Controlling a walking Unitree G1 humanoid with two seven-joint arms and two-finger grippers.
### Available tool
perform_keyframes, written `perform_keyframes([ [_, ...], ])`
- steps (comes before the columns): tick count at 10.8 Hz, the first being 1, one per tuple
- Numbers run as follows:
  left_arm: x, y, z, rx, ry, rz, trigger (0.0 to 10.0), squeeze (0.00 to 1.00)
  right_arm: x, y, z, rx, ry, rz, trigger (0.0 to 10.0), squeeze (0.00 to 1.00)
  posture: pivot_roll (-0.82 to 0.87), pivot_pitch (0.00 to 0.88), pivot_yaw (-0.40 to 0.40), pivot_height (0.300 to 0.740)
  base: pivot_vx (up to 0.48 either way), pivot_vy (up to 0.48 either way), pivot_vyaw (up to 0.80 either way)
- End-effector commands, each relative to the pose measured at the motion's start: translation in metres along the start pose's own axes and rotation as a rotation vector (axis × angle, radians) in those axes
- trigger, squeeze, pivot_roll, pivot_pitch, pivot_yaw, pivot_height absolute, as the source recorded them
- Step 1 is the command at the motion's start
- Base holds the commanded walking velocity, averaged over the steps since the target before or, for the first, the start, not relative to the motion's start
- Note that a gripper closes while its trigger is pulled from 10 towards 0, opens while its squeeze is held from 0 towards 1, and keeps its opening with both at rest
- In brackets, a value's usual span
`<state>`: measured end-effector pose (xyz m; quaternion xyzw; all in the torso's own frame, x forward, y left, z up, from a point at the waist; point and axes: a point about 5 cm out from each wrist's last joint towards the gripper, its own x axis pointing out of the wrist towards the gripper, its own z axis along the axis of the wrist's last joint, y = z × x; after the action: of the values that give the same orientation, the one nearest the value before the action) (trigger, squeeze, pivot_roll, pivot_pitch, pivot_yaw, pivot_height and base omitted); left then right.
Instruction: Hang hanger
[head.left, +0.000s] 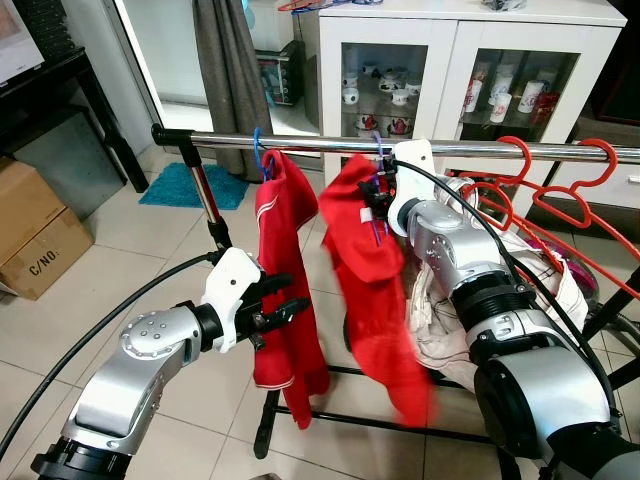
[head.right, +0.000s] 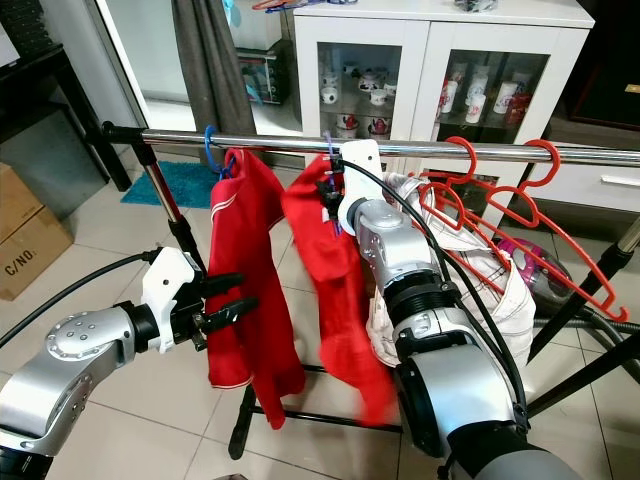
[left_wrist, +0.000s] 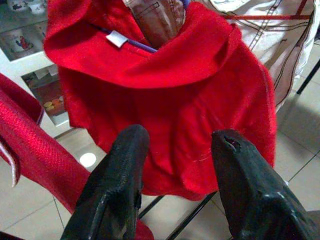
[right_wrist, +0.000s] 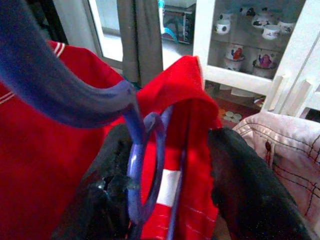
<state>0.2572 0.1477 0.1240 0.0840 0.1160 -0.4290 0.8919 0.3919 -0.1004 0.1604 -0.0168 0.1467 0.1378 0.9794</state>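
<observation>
A chrome rail (head.left: 300, 143) runs across at chest height. A red garment (head.left: 283, 250) hangs from it on a blue hanger (head.left: 262, 150). Beside it a second red garment (head.left: 370, 270) hangs on a purple hanger (right_wrist: 145, 165), its hook (head.left: 378, 150) at the rail. My right gripper (head.left: 378, 205) is raised just under the rail, fingers apart around the hanger's neck and the garment's collar. Its lower hem is blurred. My left gripper (head.left: 295, 292) stands open lower down, against the left garment's edge, with nothing held.
Empty red hangers (head.left: 520, 165) and a cream garment (head.left: 440, 300) crowd the rail to the right. A white glass-door cabinet (head.left: 450, 60) stands behind. A cardboard box (head.left: 35, 235) and a teal mat (head.left: 190, 185) lie on the tiled floor at left.
</observation>
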Motion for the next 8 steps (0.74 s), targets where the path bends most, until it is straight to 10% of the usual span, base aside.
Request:
perform_keyframes([
  [1,0.001,0.002,0.000,0.013,0.009,0.007,10.0,0.00,0.001,-0.002,-0.001,-0.013,0.010,-0.002,0.0,0.00,-0.05,0.000,0.064,0.740,0.000,0.000,0.00],
  [7,0.005,0.008,0.000,0.035,0.017,0.052,10.0,0.00,-0.012,-0.020,-0.004,-0.137,0.040,0.000,0.0,0.00,-0.07,0.000,0.070,0.740,0.000,0.000,0.00],
  [8,0.006,0.007,-0.001,0.034,0.019,0.050,10.0,0.00,-0.013,-0.023,-0.007,-0.158,0.064,-0.031,10.0,0.00,-0.07,0.000,0.070,0.740,0.000,0.000,0.00],
])
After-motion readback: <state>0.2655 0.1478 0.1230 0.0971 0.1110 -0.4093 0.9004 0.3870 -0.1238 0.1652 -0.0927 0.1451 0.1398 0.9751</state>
